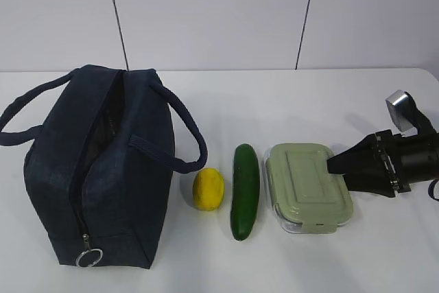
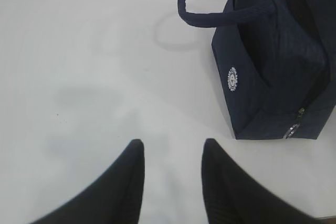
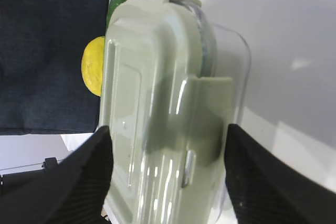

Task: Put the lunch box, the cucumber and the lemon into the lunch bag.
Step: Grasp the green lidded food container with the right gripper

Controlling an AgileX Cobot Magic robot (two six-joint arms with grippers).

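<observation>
The navy lunch bag [image 1: 103, 169] stands at the left with its top unzipped; it also shows in the left wrist view [image 2: 278, 66]. The lemon [image 1: 208, 189], the cucumber [image 1: 245, 190] and the green-lidded lunch box [image 1: 307, 186] lie in a row to its right. My right gripper [image 1: 330, 164] is open at the box's right end. In the right wrist view, its fingers [image 3: 84, 177] stand on either side of the lunch box [image 3: 157, 108], close to it; the box lies flat on the table. My left gripper [image 2: 172, 148] is open and empty over bare table, left of the bag.
The bag's ring pull [image 1: 89, 257] hangs at its near end. Its strap handles [image 1: 185, 135] loop out to both sides. The white table [image 1: 288, 94] runs back to a panelled wall.
</observation>
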